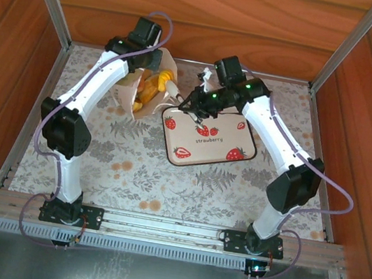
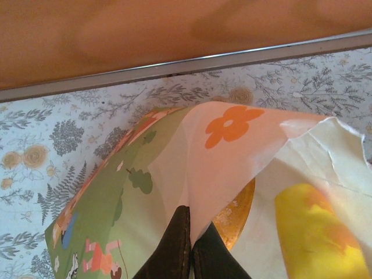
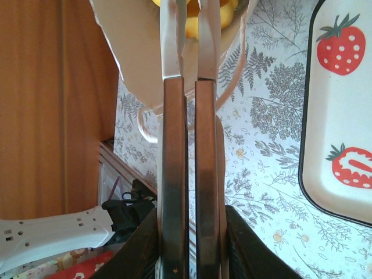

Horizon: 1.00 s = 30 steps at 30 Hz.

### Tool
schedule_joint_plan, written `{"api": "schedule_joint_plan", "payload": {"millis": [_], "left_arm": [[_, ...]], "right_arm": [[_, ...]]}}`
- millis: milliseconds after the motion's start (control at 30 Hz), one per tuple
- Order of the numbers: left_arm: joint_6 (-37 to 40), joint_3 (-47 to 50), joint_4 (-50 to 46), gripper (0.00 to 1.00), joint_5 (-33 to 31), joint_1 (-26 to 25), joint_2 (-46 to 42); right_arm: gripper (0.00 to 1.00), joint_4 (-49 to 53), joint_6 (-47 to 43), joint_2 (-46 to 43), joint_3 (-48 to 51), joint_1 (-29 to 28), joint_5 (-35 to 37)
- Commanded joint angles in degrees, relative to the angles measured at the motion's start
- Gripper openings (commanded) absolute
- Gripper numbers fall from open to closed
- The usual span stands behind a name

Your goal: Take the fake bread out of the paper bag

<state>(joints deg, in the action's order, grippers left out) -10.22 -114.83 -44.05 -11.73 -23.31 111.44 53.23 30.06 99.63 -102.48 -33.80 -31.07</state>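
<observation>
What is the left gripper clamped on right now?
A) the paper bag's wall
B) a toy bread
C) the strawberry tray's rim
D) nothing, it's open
A: in the left wrist view the left gripper has its dark fingers shut on a fold of the paper bag, with the fake bread lying beside them.

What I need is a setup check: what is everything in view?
paper bag: one, cream inside, green-orange print outside, far left
fake bread: several, yellow-orange, inside the bag; count hidden
tray: one, white with red strawberries, beside the bag
tablecloth: one, pale floral, under everything
walls: three, brown wood, around the table
arms: two, white and black, near edge
left claw: one, dark, shut on the bag's rim
right claw: one, dark and white, shut on tongs reaching into the bag
</observation>
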Motion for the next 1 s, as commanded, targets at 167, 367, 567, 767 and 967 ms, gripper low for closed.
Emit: {"api": "schedule_joint_plan", "payload": {"millis": [167,367,567,767,967], "left_arm": [[0.38,-0.50,0.73,0.00,0.83,-0.16,0.54],[0.27,-0.27,0.72,0.00,0.25,-0.16,0.36],[0.11,0.08,0.72,0.00,-0.83,-0.16,0.18],[0.59,0.97,0.72,0.00,-0.58,-0.18,-0.29],[1.29,1.71,0.72,0.00,0.18,-0.20,-1.27]], "right_arm": [[0.11,-3.97,-1.60,-3.98,-0.79,-0.58,-0.19],[0.11,-2.37,-2.44,-7.95,-1.58,-0.56,1.28],[0.10,2.21,-4.22,-12.87,-4.03,-0.31,6.66],[0.11,7.77,-4.41,-17.19,-4.17,0.81,14.49],[0.11,12.22,-2.80,-21.23,3.88,4.37,16.92]]}}
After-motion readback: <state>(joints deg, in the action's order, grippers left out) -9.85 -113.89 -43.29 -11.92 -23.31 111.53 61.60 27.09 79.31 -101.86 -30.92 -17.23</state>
